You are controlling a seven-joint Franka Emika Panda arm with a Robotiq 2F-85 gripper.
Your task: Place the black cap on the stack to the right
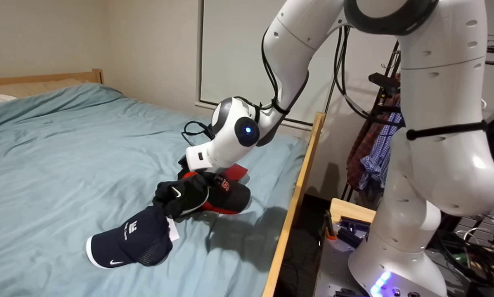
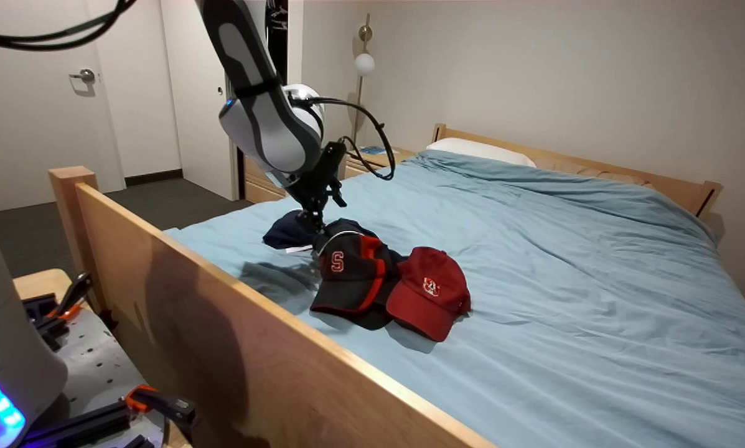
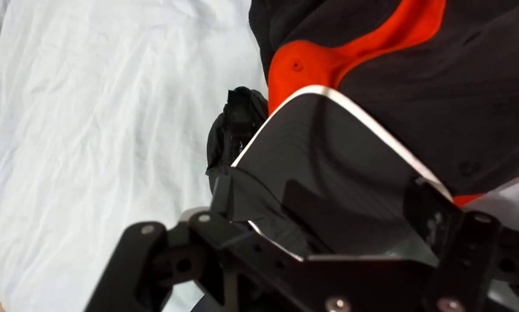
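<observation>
1 black cap (image 1: 187, 196) lies beneath the end effector (image 3: 322, 195), whose fingers (image 3: 222, 197) stand wide apart, apparently gripping nothing; the cap's brim (image 3: 285, 143) points toward and overlaps the stack (image 2: 360, 280), so any needed shift likely runs brim-first.

Matt black on the pincer (image 3: 324, 197), screw heads (image 3: 337, 304) glinting like metal! Now the black cap (image 1: 191, 196): smooth, matt fabric brim (image 3: 359, 173). The stack (image 3: 415, 112) answers in soft, dull cloth, the red cap (image 2: 434, 292) likewise. On the navy cap (image 1: 135, 235), a perforated mesh panel (image 1: 150, 253), and a papery tag (image 1: 173, 229). Wrinkled cloth for the sheet (image 2: 565, 280), smooth wood on the footboard (image 2: 285, 361), and high gloss on the white robot arm (image 1: 445, 103)!
</observation>
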